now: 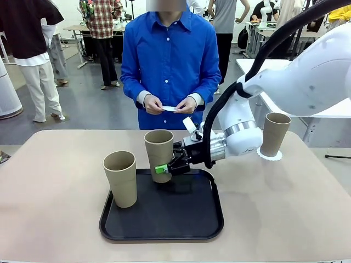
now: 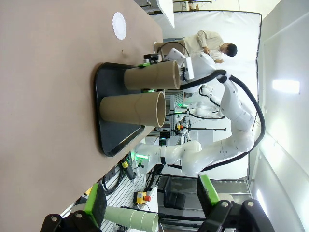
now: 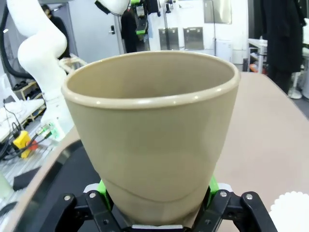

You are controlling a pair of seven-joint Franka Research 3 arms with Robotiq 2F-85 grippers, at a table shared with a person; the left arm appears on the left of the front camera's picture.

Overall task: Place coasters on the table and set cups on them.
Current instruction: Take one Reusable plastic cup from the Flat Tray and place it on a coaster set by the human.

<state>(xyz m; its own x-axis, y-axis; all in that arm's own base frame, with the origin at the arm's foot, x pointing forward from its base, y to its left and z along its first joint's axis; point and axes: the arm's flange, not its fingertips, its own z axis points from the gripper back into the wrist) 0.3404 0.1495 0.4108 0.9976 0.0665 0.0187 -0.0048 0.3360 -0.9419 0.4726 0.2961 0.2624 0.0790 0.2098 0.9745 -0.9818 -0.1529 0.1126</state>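
The right gripper (image 1: 160, 170) reaches in from the right, and its jaws are pinched on the middle cup (image 1: 159, 152) low down, near its base. That cup is over the back of the black tray (image 1: 164, 230) and leans a little. I can't tell whether its base touches the tray or is just off it. The left cup (image 1: 120, 178) stands upright at the tray's left edge, apart from the held one. The right cup (image 1: 274, 134) stands off the tray on a coaster (image 1: 271, 157), towards the right end of the tabletop (image 1: 55, 192).

In the left wrist view a bare coaster (image 2: 119, 25) lies flat on the tabletop, well past the tray. The left gripper (image 2: 152, 203) hangs back from all this, its jaws spread wide and holding nothing.

Across the tabletop a person in a blue shirt holds another coaster (image 1: 170, 108) between both hands (image 1: 153, 104) at waist height.
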